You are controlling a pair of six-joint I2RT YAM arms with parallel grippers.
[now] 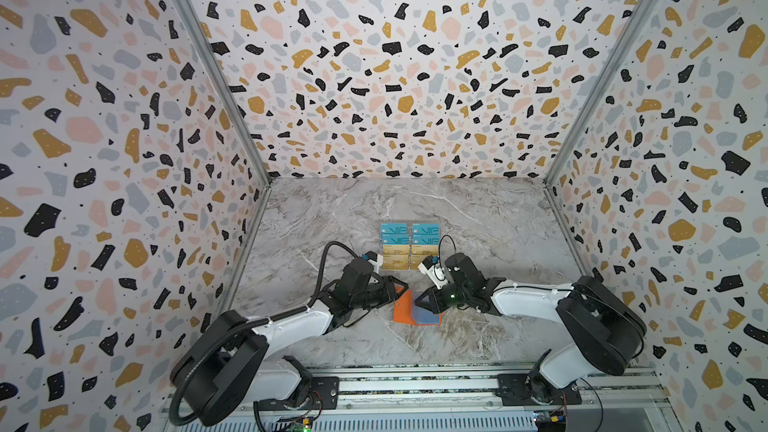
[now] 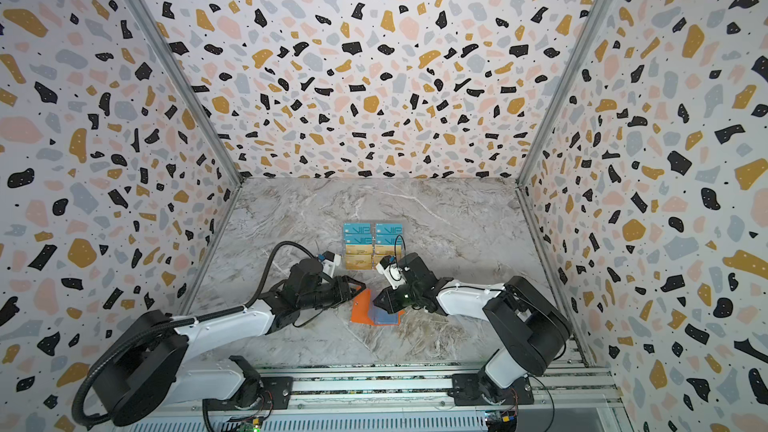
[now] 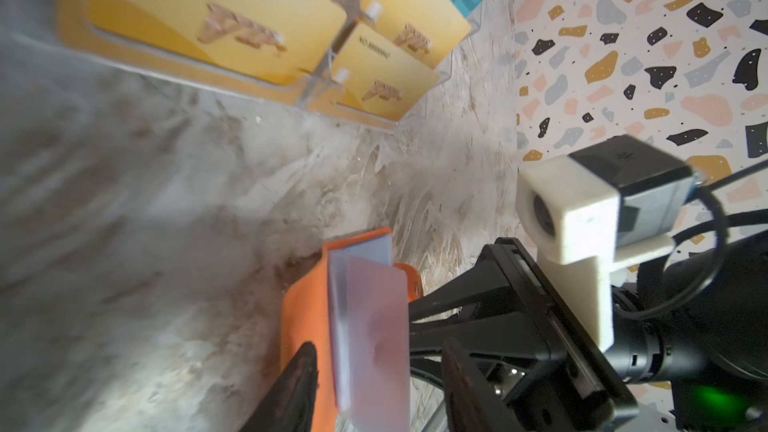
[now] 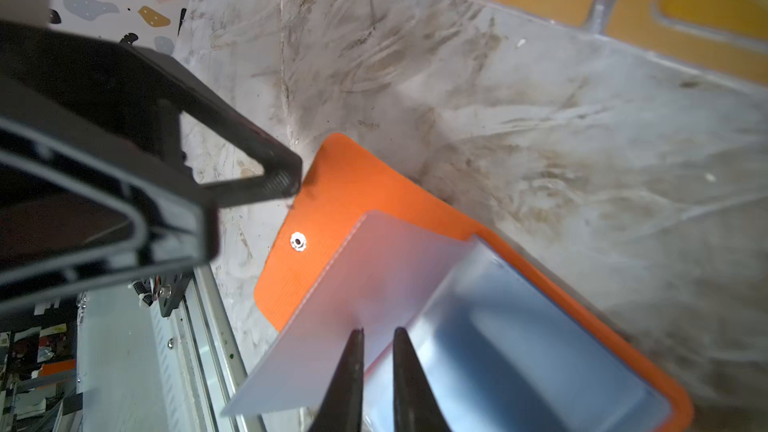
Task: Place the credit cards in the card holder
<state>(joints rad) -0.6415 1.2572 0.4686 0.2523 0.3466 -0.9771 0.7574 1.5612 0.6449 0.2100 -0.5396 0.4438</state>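
Holder lies open on the counter (image 1: 332, 218), with the cards beyond it.
My right gripper (image 4: 378, 367) looks pinched on a clear sleeve (image 4: 374, 276) of the orange card holder (image 1: 402, 312). My left gripper (image 3: 382, 384), fingers apart astride its cover, is free. The credit cards (image 1: 409, 245) sit racked just past the holder, long edges crosswise.

back of table (image 1: 332, 209): bare marble, loads of room
card stand (image 1: 409, 248): parked mid-table, blocks a straight run from the back
over card holder (image 1: 402, 311): tight, left gripper (image 1: 401, 287) and right gripper (image 1: 420, 300) nose to nose, raised clear sleeve (image 4: 374, 268) between them
front strip: open up to the rail (image 1: 415, 384)
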